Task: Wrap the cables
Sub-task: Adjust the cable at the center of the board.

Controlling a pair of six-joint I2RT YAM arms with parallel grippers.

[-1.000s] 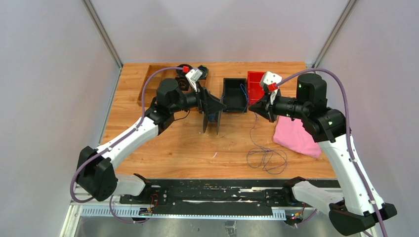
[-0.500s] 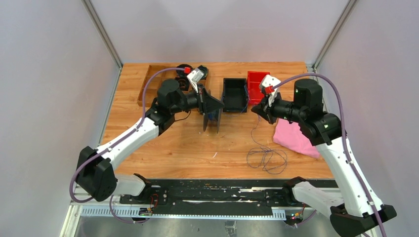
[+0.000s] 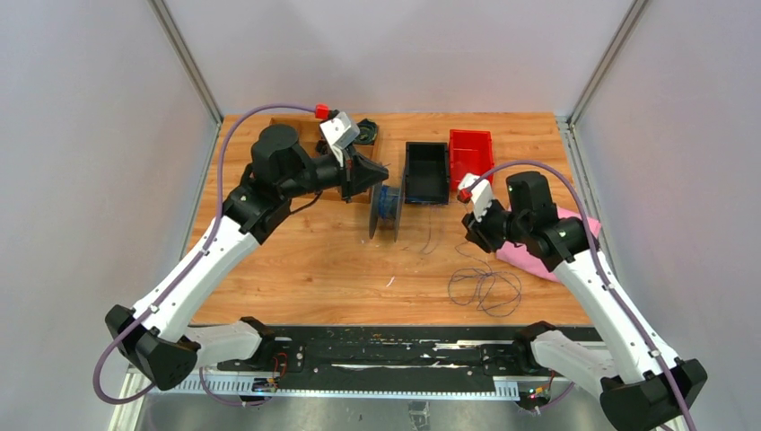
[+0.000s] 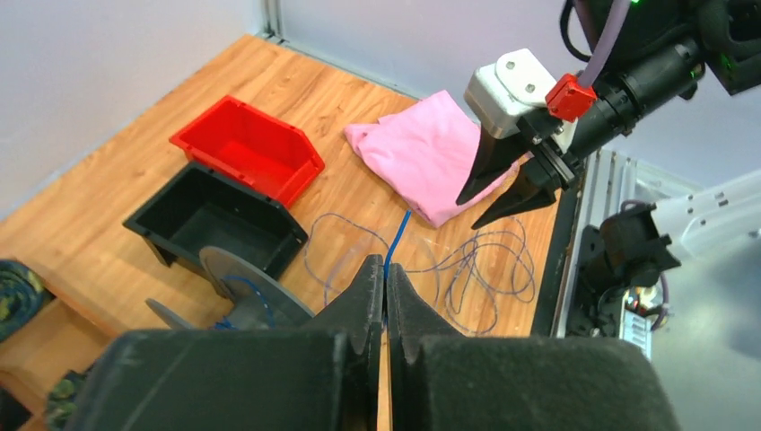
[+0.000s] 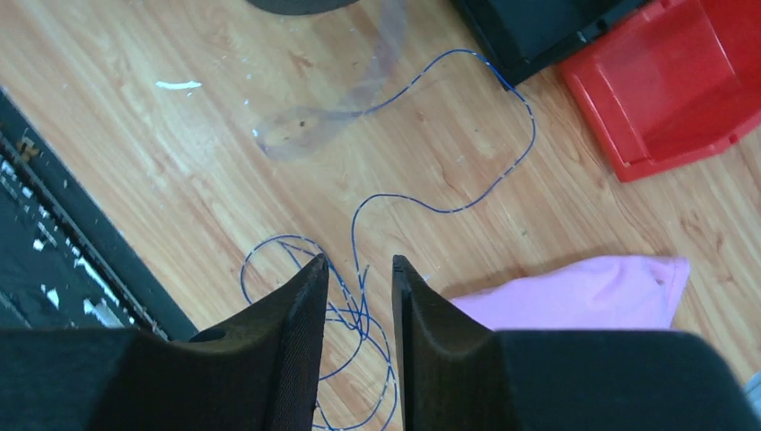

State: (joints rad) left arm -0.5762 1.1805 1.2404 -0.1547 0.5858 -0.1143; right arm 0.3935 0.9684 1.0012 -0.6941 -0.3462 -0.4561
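The cables are one thin dark blue wire. It lies in loose loops (image 3: 485, 287) on the table and runs up to the grey spool (image 3: 386, 212), which stands on edge with some wire wound on it. My left gripper (image 4: 386, 269) is shut on the wire (image 4: 401, 235) just above and left of the spool (image 4: 240, 280); from above, the left gripper (image 3: 375, 171) sits back-left of it. My right gripper (image 5: 359, 262) stands open over the loops (image 5: 359, 310), holding nothing. Seen from the top, the right gripper (image 3: 471, 235) hovers right of the spool.
A black bin (image 3: 426, 171) and a red bin (image 3: 471, 151) stand behind the spool. A pink cloth (image 3: 538, 253) lies at the right, under my right arm. A wooden tray (image 3: 285, 127) with black coiled bundles (image 3: 364, 131) sits at the back left.
My left gripper shut on the wire at the spool and pulled back up and left. My right gripper opened, let the wire go and dropped toward the loops near the cloth.
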